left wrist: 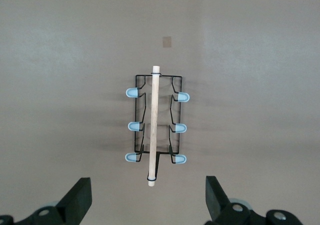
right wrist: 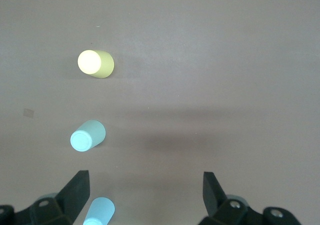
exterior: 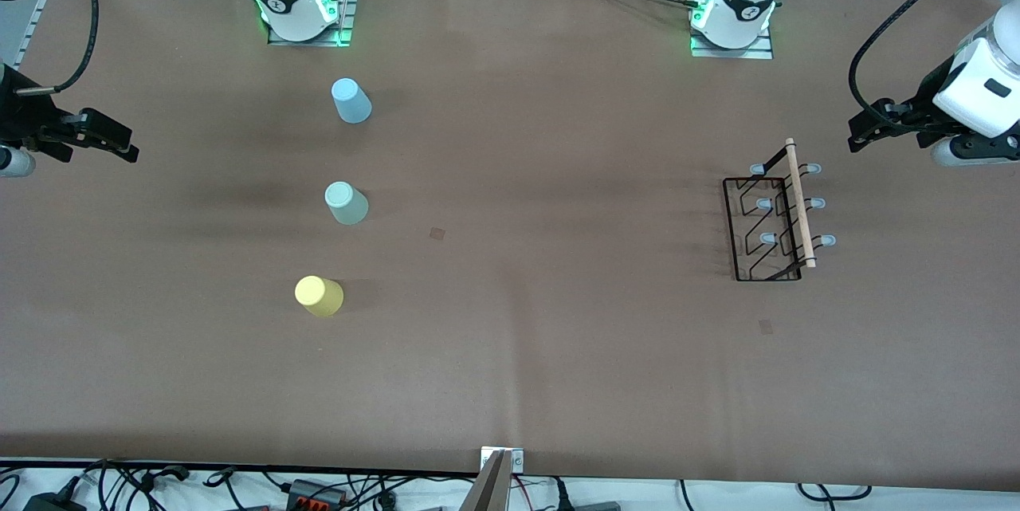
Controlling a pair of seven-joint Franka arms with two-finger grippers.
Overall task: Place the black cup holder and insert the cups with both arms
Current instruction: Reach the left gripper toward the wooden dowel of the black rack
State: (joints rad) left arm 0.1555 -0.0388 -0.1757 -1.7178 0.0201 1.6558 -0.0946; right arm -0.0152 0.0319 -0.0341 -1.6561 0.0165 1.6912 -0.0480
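- We see the black cup holder (exterior: 769,224) standing on the brown tabletop (exterior: 558,336) toward the left arm's end, empty of cups.
- The left pincer (left wrist: 147,205) hangs above the tabletop beside the holder, spread wide, gripping nothing.
- The right pincer (right wrist: 145,202) hangs over its own end, equally wide and empty.
- Three cups stand upside down in a row near it: light blue cup (exterior: 351,100) nearest the bases, mint cup (exterior: 346,202) in between, yellow cup (exterior: 319,296) nearest the front camera.
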